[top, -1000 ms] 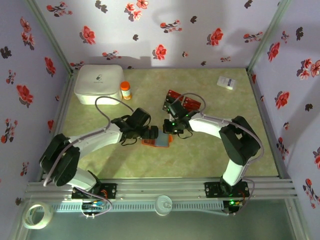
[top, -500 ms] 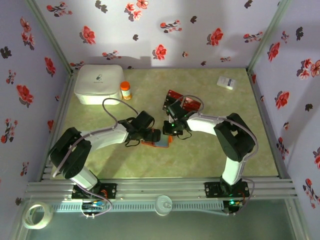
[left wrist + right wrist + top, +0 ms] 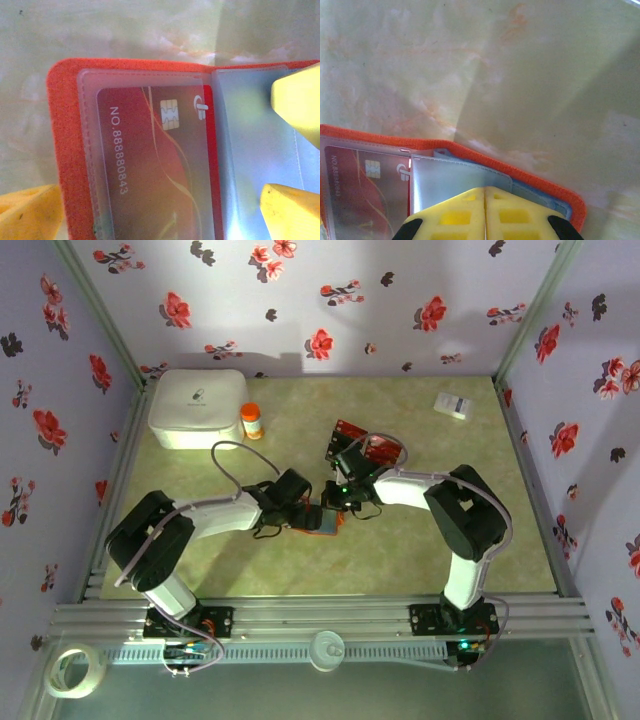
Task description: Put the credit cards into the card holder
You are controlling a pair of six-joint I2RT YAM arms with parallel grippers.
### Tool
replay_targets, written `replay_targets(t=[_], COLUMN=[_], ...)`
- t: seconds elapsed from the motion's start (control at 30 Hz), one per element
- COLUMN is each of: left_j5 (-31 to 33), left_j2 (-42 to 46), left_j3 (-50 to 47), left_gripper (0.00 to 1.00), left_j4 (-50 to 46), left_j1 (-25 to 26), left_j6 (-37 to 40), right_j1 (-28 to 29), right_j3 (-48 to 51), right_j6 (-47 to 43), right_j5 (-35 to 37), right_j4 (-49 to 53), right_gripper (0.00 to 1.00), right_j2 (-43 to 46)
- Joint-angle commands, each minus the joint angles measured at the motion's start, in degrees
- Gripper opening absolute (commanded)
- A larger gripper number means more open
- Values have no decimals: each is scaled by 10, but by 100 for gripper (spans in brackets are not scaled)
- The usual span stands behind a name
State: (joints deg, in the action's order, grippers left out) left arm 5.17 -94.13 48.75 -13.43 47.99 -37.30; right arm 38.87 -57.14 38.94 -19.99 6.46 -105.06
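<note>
Mid-table, towards the near edge, we find one holder (image 3: 322, 521) lying open, with one red card (image 3: 150, 165) sleeved in one half. We note the left gripper (image 3: 302, 512) spread wide astride it, clamping nothing. The right gripper (image 3: 485, 196) is pressed together, its tip on the other half. Risk: unclamped, the holder may skid or fold under that push. Behind it lie loose cards (image 3: 384, 448): two red can be counted, any others are hidden.

"NO.888880843" on red card (image 3: 150, 165)
</note>
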Motion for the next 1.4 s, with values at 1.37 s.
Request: replay_targets(t=[1.37], left_j5=[19], left_j2=[98], left_j3=[-34], left_gripper=[97], left_j4=[-22], left_j1=[11], left_j6=[-24], right_j1=[31], right_j3=[108], right_j6=[36], right_j5=[133], right_j4=[45], right_gripper=[47], right_j2=[176])
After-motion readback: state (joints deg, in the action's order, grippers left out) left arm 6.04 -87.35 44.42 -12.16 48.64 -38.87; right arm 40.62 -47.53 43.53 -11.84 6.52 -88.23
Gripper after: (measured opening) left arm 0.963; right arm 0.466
